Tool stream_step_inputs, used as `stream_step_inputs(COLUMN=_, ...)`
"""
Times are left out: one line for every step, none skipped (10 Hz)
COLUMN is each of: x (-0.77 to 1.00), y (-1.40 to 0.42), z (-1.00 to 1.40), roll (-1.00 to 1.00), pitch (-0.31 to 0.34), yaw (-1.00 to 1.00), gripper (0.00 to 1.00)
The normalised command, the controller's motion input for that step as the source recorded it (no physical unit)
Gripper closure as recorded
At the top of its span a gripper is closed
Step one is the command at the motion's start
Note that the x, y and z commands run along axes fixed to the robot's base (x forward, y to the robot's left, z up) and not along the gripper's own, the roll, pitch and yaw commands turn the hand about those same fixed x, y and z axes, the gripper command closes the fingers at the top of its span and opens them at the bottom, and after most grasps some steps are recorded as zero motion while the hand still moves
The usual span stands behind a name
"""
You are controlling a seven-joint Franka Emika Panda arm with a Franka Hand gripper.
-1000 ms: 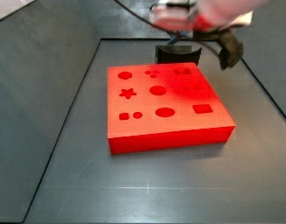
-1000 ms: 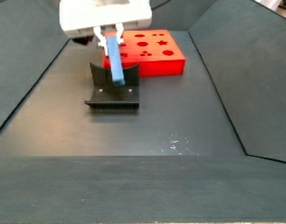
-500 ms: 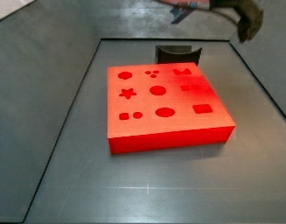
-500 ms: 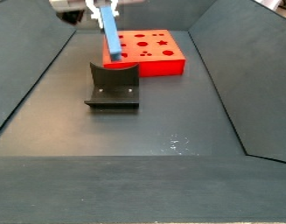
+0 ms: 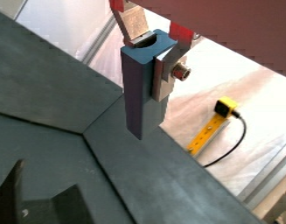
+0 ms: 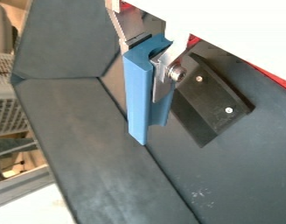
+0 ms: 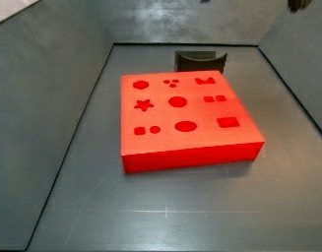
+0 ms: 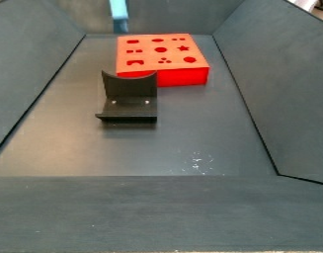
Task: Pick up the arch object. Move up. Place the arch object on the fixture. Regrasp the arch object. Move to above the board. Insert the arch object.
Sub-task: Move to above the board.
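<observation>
We see the gripper (image 5: 155, 54) raised high above the dark table, clamped on the arch object (image 5: 144, 84).

In both wrist views our silver fingers (image 6: 163, 77) press against the sides of the arch object's upper end, and the slim blue-grey block hangs straight down from them, clear of the floor. In a side view only its blue lower tip (image 8: 121, 10) shows at the upper edge, above the board's far side. The red board (image 7: 190, 120) lies flat in the middle of the table, recesses facing up. The dark fixture (image 8: 128, 97) stands bare just beside one edge of the board, nearer the table's far edge in a side view (image 7: 200, 60).
</observation>
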Motion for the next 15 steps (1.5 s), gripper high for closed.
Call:
stream_step_inputs(x=0.0, y=-0.03, z=1.0, roll=-0.02, pitch=0.001, yaw=-0.11, gripper=1.0)
stream_step_inputs(x=-0.01, y=-0.03, z=1.0, roll=-0.03, pitch=0.039, yaw=-0.1, gripper=1.0)
stream_step_inputs(x=-0.02, y=-0.02, z=0.95, roll=-0.04, pitch=0.07, yaw=-0.09, gripper=1.0)
stream_step_inputs(x=-0.02, y=-0.01, z=0.73, roll=-0.06, pitch=0.107, yaw=-0.05, gripper=1.0)
stream_step_inputs(x=-0.02, y=-0.01, z=0.56, roll=-0.07, pitch=0.132, yaw=-0.03, gripper=1.0)
stream_step_inputs(x=-0.01, y=-0.01, z=0.34, roll=-0.07, pitch=0.155, yaw=0.01, gripper=1.0)
stream_step_inputs(x=0.0, y=-0.01, z=0.17, roll=-0.07, pitch=0.172, yaw=0.03, gripper=1.0)
stream_step_inputs(x=-0.65, y=-1.0, z=0.09, roll=-1.0, pitch=-0.092, yaw=-0.18, gripper=1.0)
stream_step_inputs(x=-0.65, y=-1.0, z=0.1, roll=-1.0, pitch=-0.097, yaw=-0.17, gripper=1.0)
stream_step_inputs(x=-0.7, y=-1.0, z=0.11, roll=-1.0, pitch=-0.116, yaw=-0.17, gripper=1.0)
stream_step_inputs(x=-0.73, y=-1.0, z=0.1, roll=-1.0, pitch=-0.126, yaw=-0.17, gripper=1.0)
stream_step_inputs(x=-0.78, y=-1.0, z=0.1, roll=-1.0, pitch=-0.138, yaw=-0.18, gripper=1.0)
stream_step_inputs(x=-0.81, y=-1.0, z=0.1, roll=-1.0, pitch=-0.141, yaw=-0.18, gripper=1.0)
stream_step_inputs(x=-0.88, y=-1.0, z=0.1, roll=-1.0, pitch=-0.148, yaw=-0.19, gripper=1.0)
stream_step_inputs(x=-0.93, y=-1.0, z=0.11, roll=-1.0, pitch=-0.15, yaw=-0.19, gripper=1.0)
